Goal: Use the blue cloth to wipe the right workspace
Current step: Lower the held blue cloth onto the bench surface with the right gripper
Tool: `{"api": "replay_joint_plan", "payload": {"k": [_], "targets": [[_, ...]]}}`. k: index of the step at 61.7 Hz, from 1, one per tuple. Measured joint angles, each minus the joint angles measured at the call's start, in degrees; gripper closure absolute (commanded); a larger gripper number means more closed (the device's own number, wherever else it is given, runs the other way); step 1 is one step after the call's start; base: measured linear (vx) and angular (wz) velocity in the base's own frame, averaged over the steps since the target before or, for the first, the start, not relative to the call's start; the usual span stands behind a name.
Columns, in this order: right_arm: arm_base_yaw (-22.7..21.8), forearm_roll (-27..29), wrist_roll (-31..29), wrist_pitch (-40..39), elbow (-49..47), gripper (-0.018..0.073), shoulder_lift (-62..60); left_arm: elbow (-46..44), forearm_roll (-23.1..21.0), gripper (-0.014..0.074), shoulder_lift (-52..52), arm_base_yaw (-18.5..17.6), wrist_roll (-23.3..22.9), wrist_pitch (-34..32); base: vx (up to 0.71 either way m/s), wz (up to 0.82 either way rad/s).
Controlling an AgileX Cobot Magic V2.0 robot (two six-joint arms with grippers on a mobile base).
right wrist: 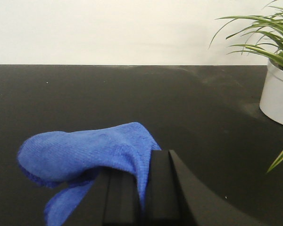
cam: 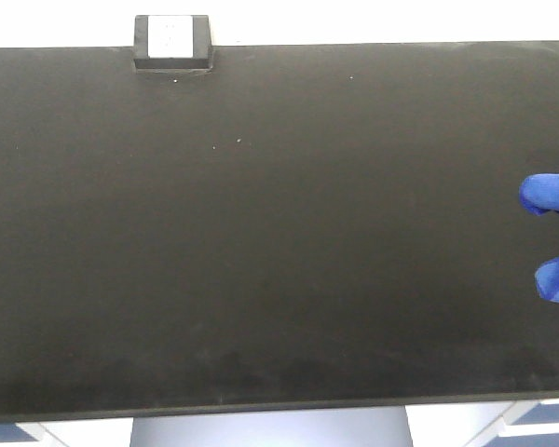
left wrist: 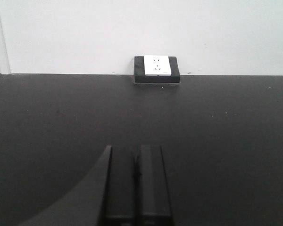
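Note:
The blue cloth (right wrist: 85,150) is pinched between the two dark fingers of my right gripper (right wrist: 142,162) and drapes to the left over the left finger, with a tail hanging lower left. In the front view two blue folds of the cloth (cam: 552,194) show at the right edge of the black table (cam: 261,233); the right gripper itself is out of that frame. My left gripper (left wrist: 137,149) is shut and empty, well above the black table, pointing toward the back wall.
A black socket box with a white faceplate (left wrist: 156,68) stands at the table's back edge, also in the front view (cam: 171,43). A white pot with a green plant (right wrist: 277,89) stands at the far right, close to my right gripper.

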Motion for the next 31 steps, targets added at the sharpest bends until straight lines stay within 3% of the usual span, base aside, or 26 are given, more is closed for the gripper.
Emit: {"api": "replay_joint_plan", "payload": {"k": [31], "targets": [[0.0, 0.0, 0.0, 0.0, 0.0, 0.0564, 0.0, 0.0, 0.0, 0.0602, 0.0, 0.0, 0.0, 0.0, 0.03, 0.02]]}}
